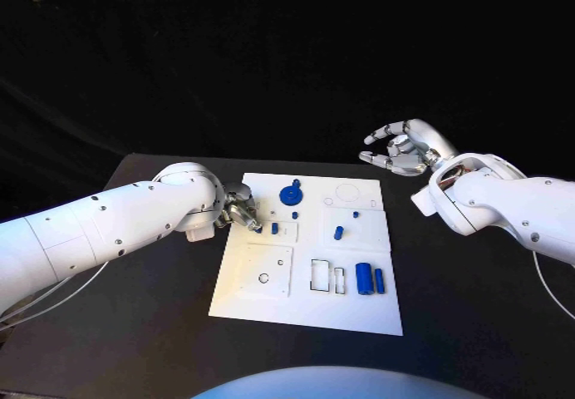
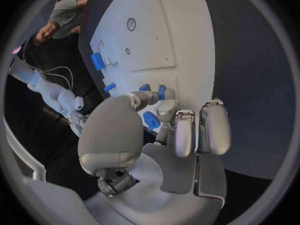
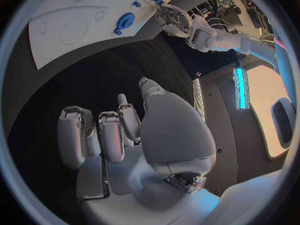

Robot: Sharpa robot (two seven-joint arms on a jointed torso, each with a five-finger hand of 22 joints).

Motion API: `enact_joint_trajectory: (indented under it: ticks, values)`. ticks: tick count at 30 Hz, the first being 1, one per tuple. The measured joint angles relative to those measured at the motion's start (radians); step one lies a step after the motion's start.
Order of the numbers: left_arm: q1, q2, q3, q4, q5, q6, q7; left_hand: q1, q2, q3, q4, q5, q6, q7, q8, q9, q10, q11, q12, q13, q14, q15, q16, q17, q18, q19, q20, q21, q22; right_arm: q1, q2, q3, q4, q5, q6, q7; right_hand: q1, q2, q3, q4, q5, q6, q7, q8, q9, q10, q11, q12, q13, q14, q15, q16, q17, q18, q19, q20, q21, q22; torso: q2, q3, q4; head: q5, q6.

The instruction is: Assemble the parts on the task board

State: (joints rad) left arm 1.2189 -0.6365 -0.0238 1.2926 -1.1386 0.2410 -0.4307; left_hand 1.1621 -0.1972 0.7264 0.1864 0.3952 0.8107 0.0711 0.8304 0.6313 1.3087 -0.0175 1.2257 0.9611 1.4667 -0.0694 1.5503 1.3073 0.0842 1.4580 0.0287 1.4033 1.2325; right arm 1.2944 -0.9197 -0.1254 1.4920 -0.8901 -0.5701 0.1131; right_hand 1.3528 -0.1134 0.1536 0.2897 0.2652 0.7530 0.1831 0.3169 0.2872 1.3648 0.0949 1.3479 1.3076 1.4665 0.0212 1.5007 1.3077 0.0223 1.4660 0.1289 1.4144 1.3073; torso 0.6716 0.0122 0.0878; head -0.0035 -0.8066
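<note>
Task board [image 1: 270, 287] carries about seven blue parts [image 1: 363, 278]; left hand [image 1: 238, 208] grip unclear, right hand [image 1: 405, 148] loosely curled, empty

The right silver, many-fingered robot hand [image 3: 119, 135] hung above the black counter [image 3: 106, 70] with its fingers loosely curled, nothing between them. To its left lay the white rectangular task board [image 3: 69, 27], carrying a round blue disc part [image 3: 125, 21] and small blue pieces. The left silver robot hand [image 3: 172, 19] reached over the board's left edge.
</note>
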Motion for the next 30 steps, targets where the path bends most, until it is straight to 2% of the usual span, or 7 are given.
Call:
enact_joint_trajectory:
  ticks: [3,18,19,20,25,28,30]
  values:
    - [0.000,0.001,0.000,0.000,0.000,0.001,-0.001,-0.013,-0.006,-0.005,-0.005,0.004,0.006,-0.005,0.000,-0.003,0.006,-0.003,0.000,-0.001,0.000,0.000,0.000,0.000,0.000,0.000,0.000,0.000,0.003,0.000,0.000,0.000,0.000,0.000,0.000,0.000,0.000,0.000,0.000,0.000,0.000,0.000,0.000,0.000,0.000,0.000,0.000,0.000,0.000,0.000,0.000,0.000,0.000,0.000,0.000,0.000,0.000,0.000,0.000,0.0000,-0.0001,0.000,0.000]
    - [-0.001,0.008,-0.001,-0.004,0.004,0.000,-0.011,-0.058,-0.006,-0.033,-0.033,-0.005,0.033,-0.025,-0.009,-0.009,0.021,-0.011,-0.006,-0.014,0.000,-0.015,0.000,0.000,0.000,0.004,-0.004,0.004,0.012,0.000,0.000,0.000,-0.001,0.000,0.000,0.001,0.000,0.000,0.000,0.000,0.000,0.000,0.000,0.000,0.000,0.000,0.000,0.000,0.000,0.000,0.000,0.000,0.000,0.000,0.000,0.000,-0.001,0.001,0.001,0.0006,-0.0004,-0.002,-0.002]
    - [-0.001,0.009,-0.001,-0.004,0.005,0.000,-0.012,-0.066,-0.006,-0.001,-0.073,-0.010,0.035,-0.026,-0.012,-0.011,0.021,-0.011,-0.006,-0.014,0.000,-0.015,0.000,0.000,0.000,0.004,-0.004,0.004,0.013,0.000,0.000,0.000,-0.001,0.000,0.000,0.001,0.000,0.000,0.000,0.000,0.000,0.000,0.000,0.000,-0.001,0.000,0.000,0.000,0.000,0.000,0.000,0.000,0.000,0.000,0.000,0.000,-0.004,0.001,0.001,0.0006,-0.0005,-0.003,-0.002]
    - [-0.001,0.010,-0.001,-0.004,0.005,-0.001,-0.013,-0.069,-0.009,-0.001,-0.078,-0.012,0.037,-0.026,-0.015,-0.013,0.021,-0.011,-0.008,-0.014,0.000,-0.015,0.000,0.000,0.000,0.006,-0.006,0.004,0.013,0.000,0.000,0.000,-0.001,0.000,0.000,0.001,0.000,0.000,0.000,0.000,0.000,0.000,0.000,0.000,-0.001,0.000,0.000,0.000,0.000,0.000,0.000,0.000,0.000,0.000,0.000,0.000,-0.004,0.001,0.001,0.0005,-0.0004,-0.003,-0.002]
    - [-0.001,0.013,0.000,-0.008,0.008,-0.001,-0.018,-0.078,-0.008,-0.007,-0.084,-0.013,0.043,-0.028,-0.023,-0.022,0.025,-0.015,-0.010,-0.015,-0.003,-0.018,0.000,0.000,0.000,0.007,-0.007,0.004,0.014,0.000,0.000,0.000,-0.001,0.000,0.000,0.001,0.000,0.000,0.000,0.000,0.000,0.000,0.000,0.000,-0.001,0.000,0.000,0.000,0.000,0.000,0.000,-0.004,0.000,0.000,0.000,0.000,-0.004,0.001,0.001,0.0005,-0.0003,-0.004,-0.001]
    - [-0.001,0.016,0.000,-0.013,0.010,-0.001,-0.021,-0.084,-0.003,-0.029,-0.069,-0.016,0.048,-0.034,-0.029,-0.025,0.025,-0.015,-0.011,-0.016,-0.003,-0.018,0.000,0.000,0.000,0.005,-0.010,0.004,0.014,0.000,0.000,0.000,-0.001,0.000,0.000,0.001,0.000,0.000,0.000,0.000,0.000,0.000,0.000,0.000,-0.001,0.000,0.000,0.000,0.000,0.000,0.000,-0.004,0.000,0.000,0.000,0.000,-0.004,0.001,0.000,0.0005,-0.0003,-0.004,0.000]
    - [-0.001,0.018,0.000,-0.017,0.010,-0.001,-0.025,-0.089,-0.008,-0.043,-0.058,-0.016,0.052,-0.037,-0.029,-0.027,0.025,-0.015,-0.015,-0.018,-0.003,-0.018,0.000,0.000,0.000,0.003,-0.011,0.004,0.014,0.000,-0.001,0.000,0.000,0.000,0.000,0.001,0.000,0.000,0.000,0.000,0.000,0.000,0.000,0.000,-0.001,0.000,0.000,0.000,0.000,0.000,0.000,-0.004,0.000,0.000,0.000,0.000,-0.004,0.001,0.000,0.0004,-0.0004,-0.004,0.000]
